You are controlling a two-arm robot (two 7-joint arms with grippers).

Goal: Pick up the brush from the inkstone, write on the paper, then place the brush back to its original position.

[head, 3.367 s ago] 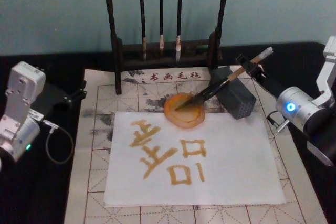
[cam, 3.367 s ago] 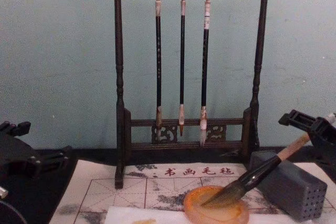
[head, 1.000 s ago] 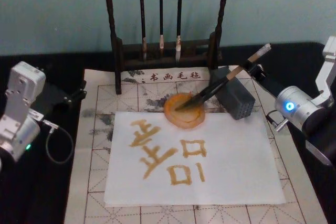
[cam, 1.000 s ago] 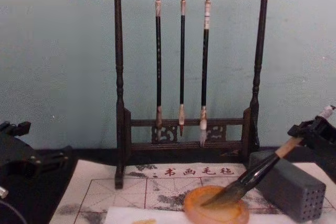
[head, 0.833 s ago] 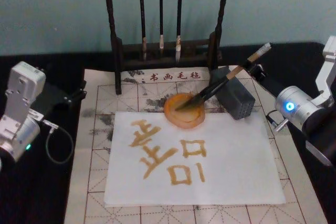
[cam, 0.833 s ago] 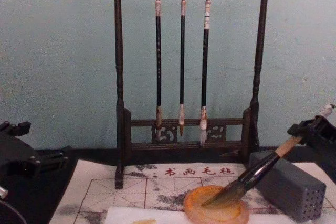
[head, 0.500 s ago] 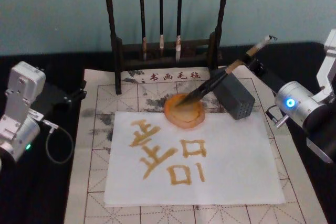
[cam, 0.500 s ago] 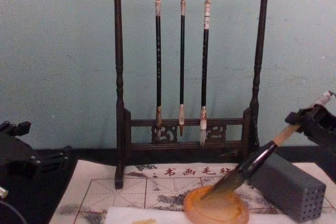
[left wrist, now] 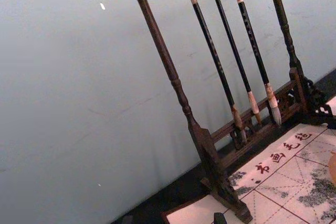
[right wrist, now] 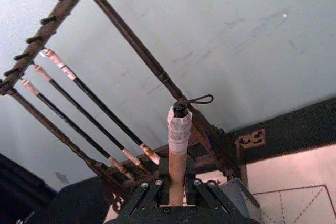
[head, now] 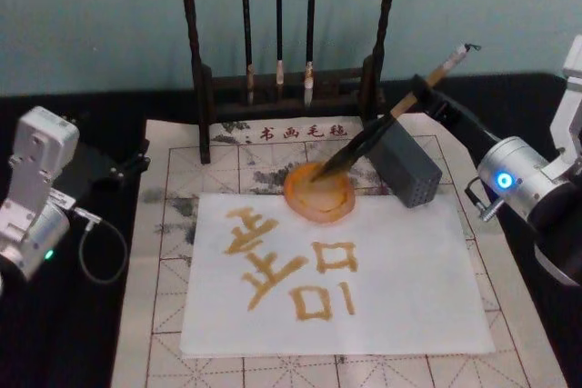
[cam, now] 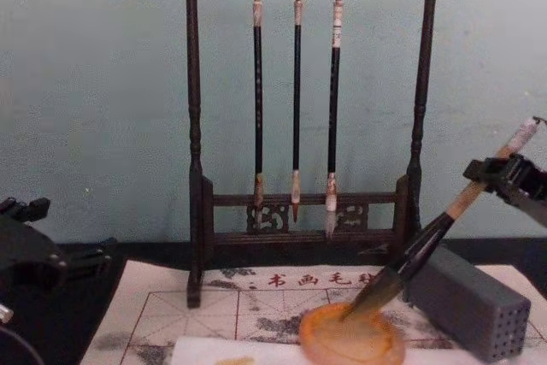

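My right gripper [head: 426, 97] is shut on the tan upper handle of the brush [head: 386, 123], which slants steeply with its white end cap up and to the right. Its dark bristles point down into the round orange inkstone [head: 300, 203]. The chest view shows the brush [cam: 427, 245] clear of the grey block, bristle tip at the inkstone [cam: 325, 346], right gripper [cam: 502, 173] high at the right edge. In the right wrist view the handle [right wrist: 178, 145] stands between the fingers [right wrist: 153, 190]. The paper [head: 409, 270] bears orange characters. My left gripper [head: 136, 157] stays parked, open, at the far left.
A dark wooden rack [head: 197, 70] with three thin hanging brushes [cam: 296, 100] stands behind the inkstone. A grey block with small holes [head: 409, 170] sits just right of the dish, under the brush handle. A gridded felt mat [head: 173, 224] lies under the paper.
The right gripper has risen with the brush, tilting it steeper and lifting the handle off the grey block. The bristles stay at the inkstone. The left arm has not moved.
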